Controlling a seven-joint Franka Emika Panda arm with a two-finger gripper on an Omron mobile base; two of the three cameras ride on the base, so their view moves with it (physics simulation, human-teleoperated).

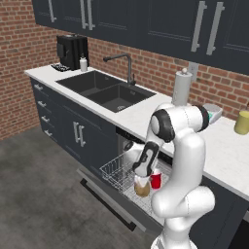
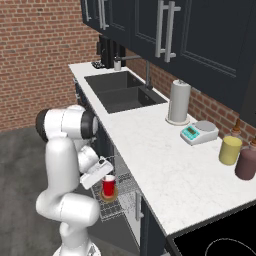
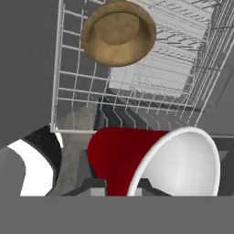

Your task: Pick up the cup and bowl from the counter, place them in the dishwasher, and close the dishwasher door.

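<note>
Two dark fingertips of the gripper (image 3: 116, 185) pinch the rim of the red cup (image 3: 137, 160) at the bottom centre of the hand view, white inside facing right. Beyond it, at upper centre, the tan bowl (image 3: 119, 33) sits in the dishwasher's pale wire rack (image 3: 64, 98). Low in the left base view, cup and bowl are just beside each other above the lowered dishwasher door (image 1: 104, 199), below the white counter (image 1: 228, 151).

Kitchen: sink (image 1: 106, 90), brick wall (image 1: 19, 44), open dishwasher (image 1: 127, 181), navy cabinets (image 1: 73, 129).
</note>
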